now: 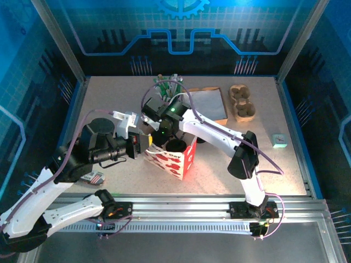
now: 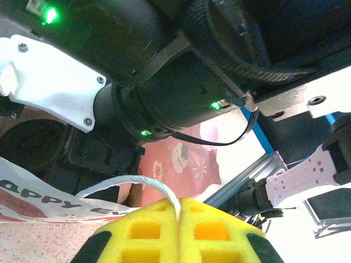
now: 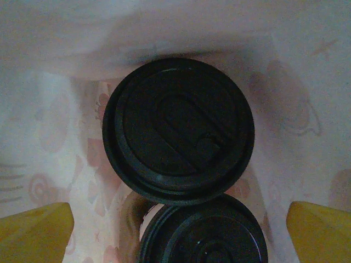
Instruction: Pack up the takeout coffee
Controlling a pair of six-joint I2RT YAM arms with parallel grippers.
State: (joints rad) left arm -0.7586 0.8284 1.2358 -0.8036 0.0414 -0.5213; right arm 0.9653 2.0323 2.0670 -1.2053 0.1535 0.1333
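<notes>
Beneath your wide-open right end effector sits the takeout coffee; your left end effector pinches the bag handle.

"APPY", "Day" on gift bag

My table is sandy and speckled. Bright light falls on it, most of all on the right side of the top picture. A thin blue edge runs round it. Behind it, across the top of the frame, stands a dark back wall with glowing blue lines. A blue gear shape sits at the very top middle. Two grey metal posts lean up at the upper left and upper right. The side walls are dark blue with a fine grid. Along the bottom runs a silver rail, and below it lies a flat grey panel.
</notes>
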